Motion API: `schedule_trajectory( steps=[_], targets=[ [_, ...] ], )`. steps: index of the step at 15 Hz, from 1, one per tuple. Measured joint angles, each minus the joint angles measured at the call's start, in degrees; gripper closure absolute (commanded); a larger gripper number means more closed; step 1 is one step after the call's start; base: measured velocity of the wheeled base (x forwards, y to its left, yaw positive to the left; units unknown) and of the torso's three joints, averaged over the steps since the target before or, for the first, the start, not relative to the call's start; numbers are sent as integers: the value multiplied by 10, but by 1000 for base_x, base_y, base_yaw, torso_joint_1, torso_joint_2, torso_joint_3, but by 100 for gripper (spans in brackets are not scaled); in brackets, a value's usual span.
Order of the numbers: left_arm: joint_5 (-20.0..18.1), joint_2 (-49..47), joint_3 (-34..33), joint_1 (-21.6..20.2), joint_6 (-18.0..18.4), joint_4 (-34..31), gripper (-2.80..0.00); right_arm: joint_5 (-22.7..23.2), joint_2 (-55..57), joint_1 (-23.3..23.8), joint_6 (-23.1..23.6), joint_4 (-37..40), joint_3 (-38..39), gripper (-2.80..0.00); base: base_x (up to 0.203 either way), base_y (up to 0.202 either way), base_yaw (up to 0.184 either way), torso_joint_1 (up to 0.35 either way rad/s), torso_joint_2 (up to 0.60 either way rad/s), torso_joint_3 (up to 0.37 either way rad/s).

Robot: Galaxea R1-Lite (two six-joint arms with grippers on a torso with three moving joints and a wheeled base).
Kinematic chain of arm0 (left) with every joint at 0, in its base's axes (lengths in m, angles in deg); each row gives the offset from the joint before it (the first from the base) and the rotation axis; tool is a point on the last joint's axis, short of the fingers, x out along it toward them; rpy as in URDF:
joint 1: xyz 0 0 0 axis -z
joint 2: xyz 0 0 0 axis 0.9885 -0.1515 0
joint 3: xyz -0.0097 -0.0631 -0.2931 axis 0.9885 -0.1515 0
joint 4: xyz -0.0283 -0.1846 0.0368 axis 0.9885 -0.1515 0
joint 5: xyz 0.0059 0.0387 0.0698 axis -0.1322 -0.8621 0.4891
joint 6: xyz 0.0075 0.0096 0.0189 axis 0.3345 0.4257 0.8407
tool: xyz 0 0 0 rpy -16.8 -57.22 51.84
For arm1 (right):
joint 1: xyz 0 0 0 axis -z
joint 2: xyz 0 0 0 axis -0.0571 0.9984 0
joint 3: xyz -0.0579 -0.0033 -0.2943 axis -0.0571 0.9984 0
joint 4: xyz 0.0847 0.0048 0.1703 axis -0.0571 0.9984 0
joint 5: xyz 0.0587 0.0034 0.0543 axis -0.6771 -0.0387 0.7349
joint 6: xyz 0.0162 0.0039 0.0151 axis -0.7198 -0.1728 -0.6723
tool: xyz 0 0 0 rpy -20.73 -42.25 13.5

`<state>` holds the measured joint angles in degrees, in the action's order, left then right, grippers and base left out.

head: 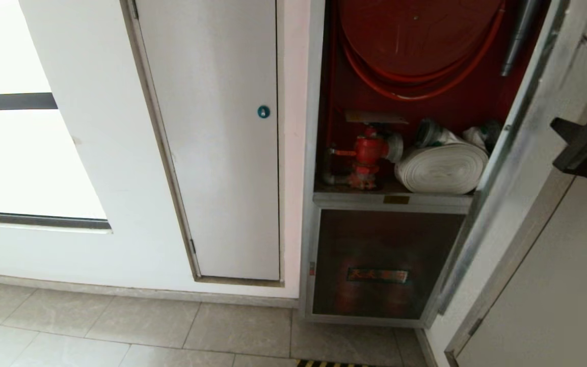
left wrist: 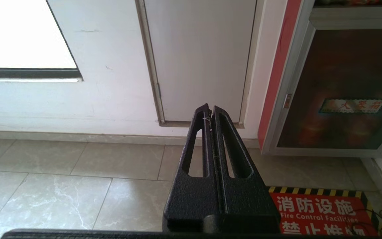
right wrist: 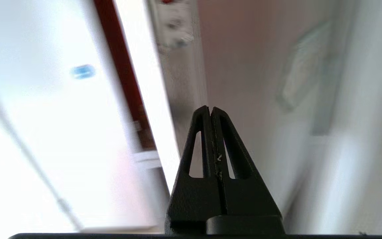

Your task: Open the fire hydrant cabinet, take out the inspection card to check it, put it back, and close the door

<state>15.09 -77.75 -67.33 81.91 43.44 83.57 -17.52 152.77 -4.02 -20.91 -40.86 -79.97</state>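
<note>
The fire hydrant cabinet, a tall silver-framed recess in a white wall, stands open before me. Its red interior shows a red hose reel at the top, a red valve lower down on the left, and a white rolled hose lying just beside the valve on the right, both on the inner shelf. Under the shelf is a smaller dark glass panel with a label, shut. The door is swung out to the right, and I see it edge-on as a silver frame.

My right tool is raised at the right edge of the head view, on the outer side of the open door; its two fingers are pressed together with nothing between them. Its own camera is blurred; I cannot make out the inspection card anywhere.

My left tool hangs low, fingers closed and empty, pointing toward the foot of the wall above the tiled floor. A red floor sign with a black-and-yellow border lies in front of the cabinet. Left of the cabinet is a plain white panel with a blue round lock.
</note>
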Motion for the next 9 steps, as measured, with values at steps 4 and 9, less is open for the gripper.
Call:
schedule_trajectory(
  steps=[4, 9],
  targets=[
    [0, 0, 0, 0, 0, 0, 0, 73, 86, -14, -34, 0, -63, 0, 0, 0, 0, 0, 0, 0],
    [0, 0, 0, 0, 0, 0, 0, 131, 211, -32, -42, 4, -192, 0, 0, 0, 0, 0, 0, 0]
  ],
)
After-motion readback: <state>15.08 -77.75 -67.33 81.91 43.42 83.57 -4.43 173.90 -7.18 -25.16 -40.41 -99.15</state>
